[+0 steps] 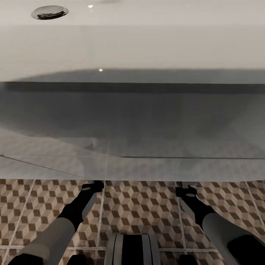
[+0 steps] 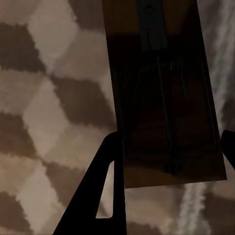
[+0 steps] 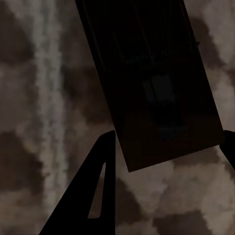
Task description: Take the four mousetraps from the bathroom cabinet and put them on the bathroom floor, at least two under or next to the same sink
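Both jaws look pressed onto a trap: in the left wrist view the left gripper has its fingers at the two long edges of a mousetrap, and in the right wrist view the right gripper holds a second trap in the same way, one finger at its edge. Each trap runs with its long axis straight out from the jaws, toward about 12 o'clock from the fingertips, slightly tilted, with the spring wires facing the camera. Behind both traps I see the floor with its cube pattern and pale grout lines, blurred; I judge the traps are close above the tiles, but I cannot tell if they touch. In the head view both arms reach forward and down at about 11 and 1 o'clock from the robot base, and the grippers reach in under the edge of a large white fixture with a metal drain at 11 o'clock; whether this is the sink or the tub I cannot say. So the coming move is probably only to let go, each arm for its own trap, and the traps should drop flat.
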